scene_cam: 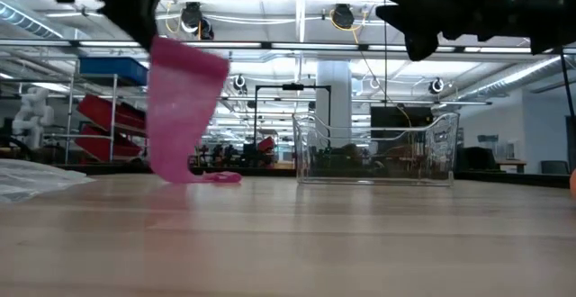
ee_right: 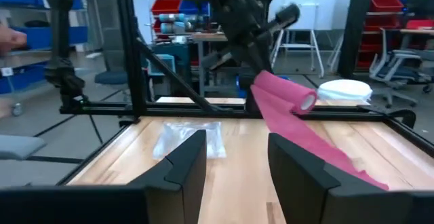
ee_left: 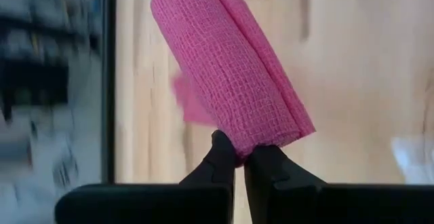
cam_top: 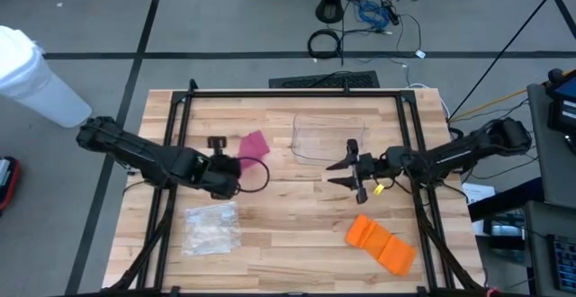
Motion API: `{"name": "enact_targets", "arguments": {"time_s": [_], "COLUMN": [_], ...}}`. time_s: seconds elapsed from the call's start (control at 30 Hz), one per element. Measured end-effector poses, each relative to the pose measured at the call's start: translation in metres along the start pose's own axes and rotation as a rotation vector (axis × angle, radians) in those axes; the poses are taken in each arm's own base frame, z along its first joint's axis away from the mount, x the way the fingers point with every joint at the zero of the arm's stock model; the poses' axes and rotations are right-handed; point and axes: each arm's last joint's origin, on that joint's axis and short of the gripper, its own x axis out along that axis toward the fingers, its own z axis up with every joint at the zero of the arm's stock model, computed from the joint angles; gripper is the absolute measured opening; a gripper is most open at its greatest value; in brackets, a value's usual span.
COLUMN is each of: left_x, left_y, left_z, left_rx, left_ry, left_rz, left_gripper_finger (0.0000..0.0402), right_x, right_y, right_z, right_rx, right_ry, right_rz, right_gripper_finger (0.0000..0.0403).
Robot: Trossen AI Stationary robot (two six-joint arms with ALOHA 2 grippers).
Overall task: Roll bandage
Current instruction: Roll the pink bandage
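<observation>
From the high view, your left hand sits over the left part of the light wooden slatted desk, clamped on the pink woven elastic bandage, whose loose end trails away across the boards towards the clear plastic box. Your right hand hangs near the box's corner with its fingers partly open and nothing between them. A crinkled clear plastic bag and a folded orange cloth lie nearer the front edge, well apart from the work.

From the low view, the bandage hangs as a broad pink strip from the left hand, its tail resting on the desk; lifting it like this probably keeps the strip taut and flat so it can wind evenly.

From the left wrist view, the two dark fingers are pinched together on the end of the partly wound roll, so the grip looks firm and narrow.

From the right wrist view, the right hand's fingers stand partly open, empty, facing the roll and its trailing strip. You seem placed to take or steady the roll next.
</observation>
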Motion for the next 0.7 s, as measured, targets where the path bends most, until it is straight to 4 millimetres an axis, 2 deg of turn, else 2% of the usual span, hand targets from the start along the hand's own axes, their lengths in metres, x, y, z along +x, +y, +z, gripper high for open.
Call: {"name": "enact_targets", "arguments": {"time_s": [0.17,0.3,0.4,0.5,0.57,0.7], "left_x": [-0.011,-0.019,-0.026,-0.034,-0.039,-0.043], "left_y": [-0.004,-0.006,-0.007,-0.006,-0.008,-0.01], "left_z": [0.026,0.043,0.052,0.056,0.057,0.058], "left_rx": [0.258,0.429,0.416,0.415,0.409,0.42], "left_ry": [-0.245,-0.415,-0.506,-0.555,-0.587,-0.617], "left_rz": [0.008,0.068,0.09,0.038,-0.015,-0.071], "left_gripper_finger": [0.0011,0.0011,0.0011,0.0011,0.0011,0.0011], "right_x": [0.027,0.051,0.063,0.067,0.069,0.071], "right_y": [0.015,0.032,0.042,0.05,0.056,0.062], "right_z": [0.014,0.034,0.05,0.067,0.078,0.087], "right_rx": [-0.024,-0.092,-0.159,-0.204,-0.215,-0.233], "right_ry": [-0.003,0.066,0.21,0.319,0.314,0.263], "right_rz": [0.054,0.099,0.043,-0.05,-0.069,-0.054], "right_gripper_finger": [0.0144,0.0144,0.0144,0.0144,0.0144,0.0144]}}
